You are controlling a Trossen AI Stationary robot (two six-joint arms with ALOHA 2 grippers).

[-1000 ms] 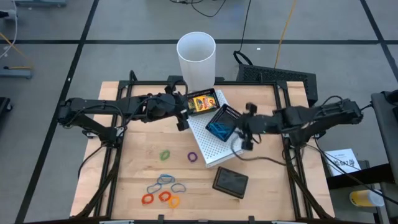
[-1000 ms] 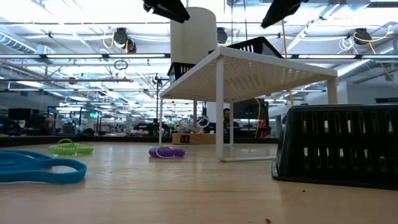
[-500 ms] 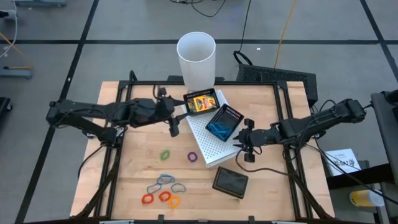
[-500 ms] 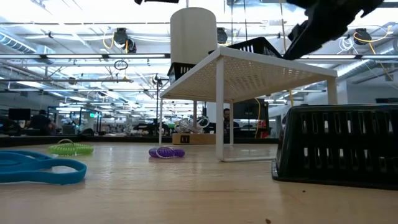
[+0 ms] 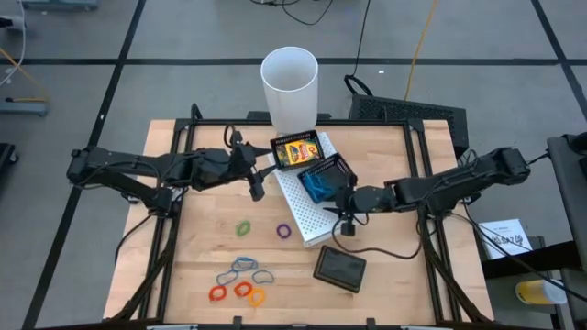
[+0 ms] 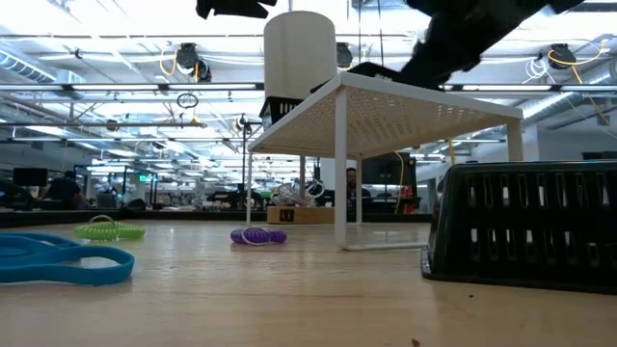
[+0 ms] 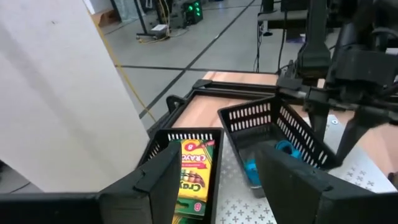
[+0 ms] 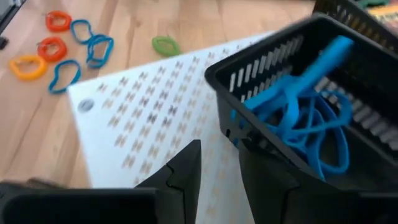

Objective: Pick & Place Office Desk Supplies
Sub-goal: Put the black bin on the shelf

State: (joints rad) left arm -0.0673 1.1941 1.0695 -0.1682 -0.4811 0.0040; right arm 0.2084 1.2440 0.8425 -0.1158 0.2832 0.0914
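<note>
A: Two black mesh baskets [image 5: 328,176] stand on the white perforated riser [image 5: 307,206]. One holds a crayon box [image 5: 296,151]; the other holds blue rubber bands [image 8: 311,118].

B: State of the right gripper [image 5: 345,211]?

A: It sits at the near corner of the basket with the blue bands. In the right wrist view its two fingers [image 8: 180,177] stand a narrow gap apart, with the basket's corner wall at that gap. Whether the wall is clamped cannot be told.

B: And the left gripper [image 5: 258,181]?

A: It hangs over the table beside the riser's left edge, just short of the crayon-box basket. Its fingers [image 7: 155,180] are about half open and hold nothing.

B: Remaining supplies?

A: On the bare wooden table [image 5: 202,247]: a green loop [image 5: 243,227] and a purple loop [image 5: 283,231] near the riser; closer to the front edge, a cluster of blue, grey, red and orange loops [image 5: 240,280]. A third black basket [image 5: 340,269] lies upturned near the front. The white cup [image 5: 290,87] stands at the table's back edge.
</note>
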